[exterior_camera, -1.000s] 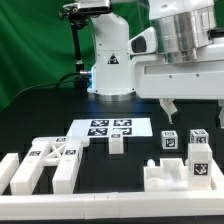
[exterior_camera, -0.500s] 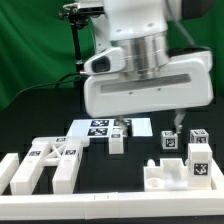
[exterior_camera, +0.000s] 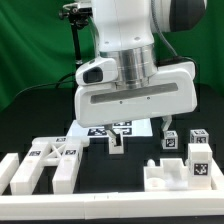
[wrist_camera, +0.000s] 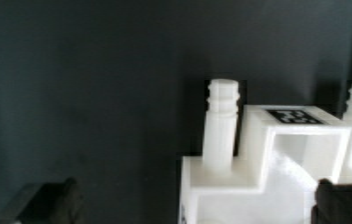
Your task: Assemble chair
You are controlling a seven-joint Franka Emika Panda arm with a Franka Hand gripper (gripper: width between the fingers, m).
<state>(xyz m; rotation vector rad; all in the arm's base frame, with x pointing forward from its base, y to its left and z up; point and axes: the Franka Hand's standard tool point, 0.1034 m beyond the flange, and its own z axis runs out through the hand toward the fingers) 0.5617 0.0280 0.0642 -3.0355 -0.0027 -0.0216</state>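
The chair lies in loose white tagged parts on the black table. A notched panel group (exterior_camera: 50, 160) is at the exterior view's left, a small block (exterior_camera: 116, 144) in the middle, and two tagged cubes (exterior_camera: 170, 140) (exterior_camera: 198, 146) and a chunky notched block (exterior_camera: 170, 176) at the right. My gripper (exterior_camera: 166, 127) hangs under the big white hand, just above and to the left of the cubes. In the wrist view the gripper (wrist_camera: 199, 205) is open, its dark fingertips (wrist_camera: 48, 200) at either side. A white pronged part (wrist_camera: 226, 125) with a tag lies partly between them, untouched.
The marker board (exterior_camera: 100, 130) lies behind the parts, partly hidden by my hand. White border rails (exterior_camera: 10, 172) run along the front left and front edge. The robot base (exterior_camera: 110, 50) and a black cable stand at the back.
My arm has swung toward the exterior view's left and come lower, now covering a small part of the marker board. The parts have not moved.
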